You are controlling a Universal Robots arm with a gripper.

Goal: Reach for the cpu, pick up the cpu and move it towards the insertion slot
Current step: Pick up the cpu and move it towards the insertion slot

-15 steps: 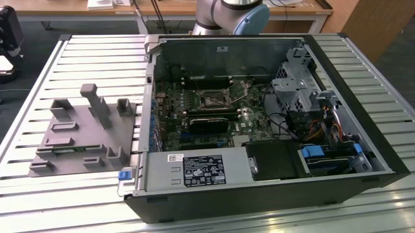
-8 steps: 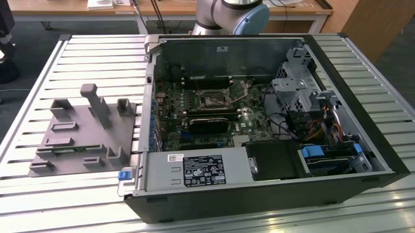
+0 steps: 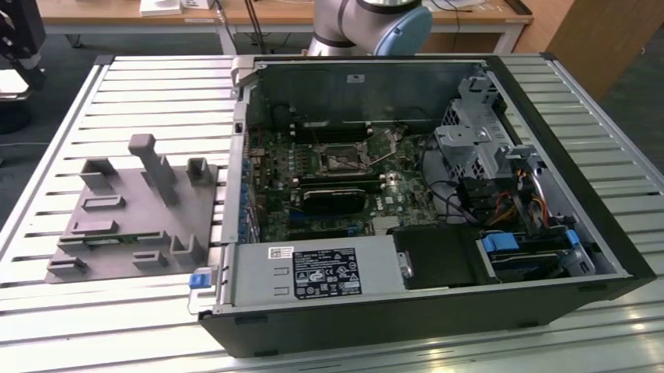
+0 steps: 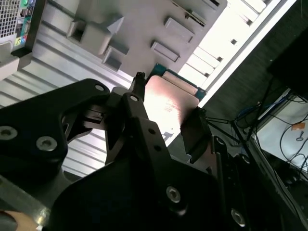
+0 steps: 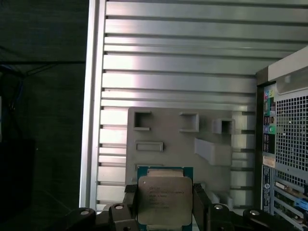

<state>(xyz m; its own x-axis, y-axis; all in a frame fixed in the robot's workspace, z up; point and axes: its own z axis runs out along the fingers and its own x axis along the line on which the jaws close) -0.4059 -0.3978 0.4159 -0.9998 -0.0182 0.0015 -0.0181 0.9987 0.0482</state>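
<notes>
In both wrist views the cpu [image 5: 163,204] [image 4: 169,107], a flat square chip with a shiny metal top and a green rim, sits between the two black fingers of my gripper [image 5: 164,195] [image 4: 169,96]. The fingers press on opposite edges of the chip, so the gripper is shut on it. Chip and gripper hang above the grey fixture plate [image 5: 183,149] that lies beside the computer case. In the exterior view the insertion slot [image 3: 340,159], a dark square socket with a silver frame and lever, lies on the green board inside the open case.
The open computer case [image 3: 612,256] lies on a slatted aluminium table [image 3: 155,85], its back panel [image 5: 288,144] close to the fixture plate [image 3: 114,225]. A long black card [image 3: 332,200] sits below the socket, with the power supply [image 3: 316,273] at the front. The table edge [image 5: 94,120] borders dark floor.
</notes>
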